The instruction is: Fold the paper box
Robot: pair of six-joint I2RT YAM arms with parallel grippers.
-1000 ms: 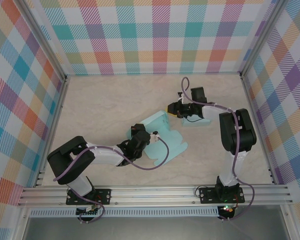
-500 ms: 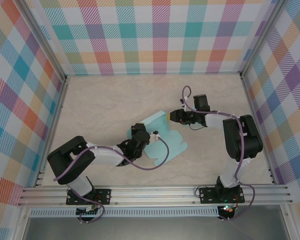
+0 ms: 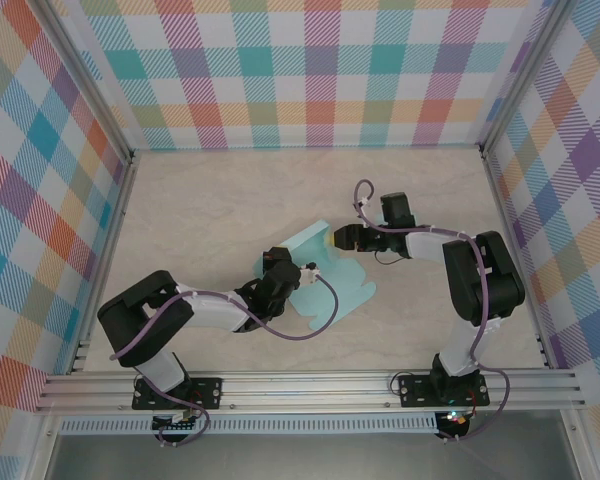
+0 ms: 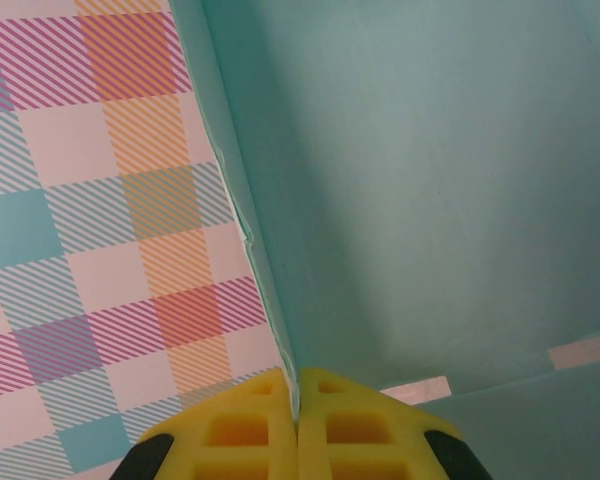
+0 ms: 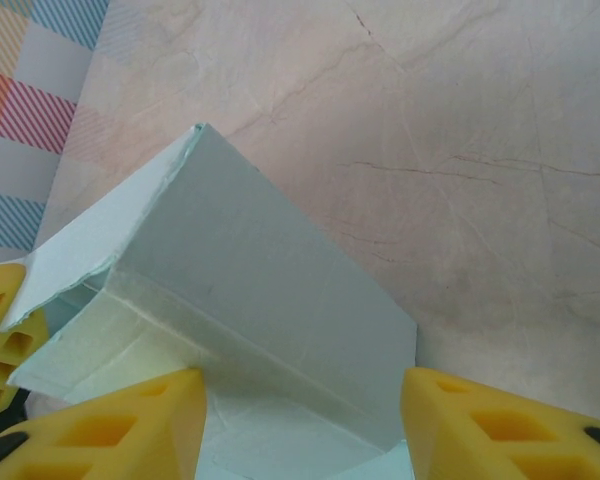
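A pale marbled surface (image 3: 200, 210) sits inside walls of pastel checked fabric (image 3: 320, 70), seen from above. Two black robot arms reach in from the near edge, each trailing a purple cable (image 3: 325, 310).

Near the middle of the surface lies the paper box (image 3: 342, 288) – a light teal sheet, partly folded. Its near part lies flat with wavy-edged flaps, and its far part stands up as a raised panel.

The left gripper (image 3: 300, 272) meets the box at its left side. In the left wrist view, the left gripper (image 4: 297, 385) has its two yellow fingers (image 4: 240, 430) pressed together, with a thin upright edge of the paper box (image 4: 430, 200) pinched in the seam between them. The teal panel rises to the right of that edge, and checked wall shows to the left.

The right gripper (image 3: 336, 238) comes in from the right and points at the far, raised corner of the box. In the right wrist view, the right gripper (image 5: 302, 400) has its jaws spread wide, one yellow finger (image 5: 110, 425) on each side of a folded-up section of the paper box (image 5: 260, 290). That section forms a ridge with a hollow beneath. The left-hand finger sits against the box's lower fold, perhaps just touching it; the other stands clear. A small piece of yellow plastic (image 5: 2, 335) shows at the left edge beside the box – possibly the other gripper's fingertips.
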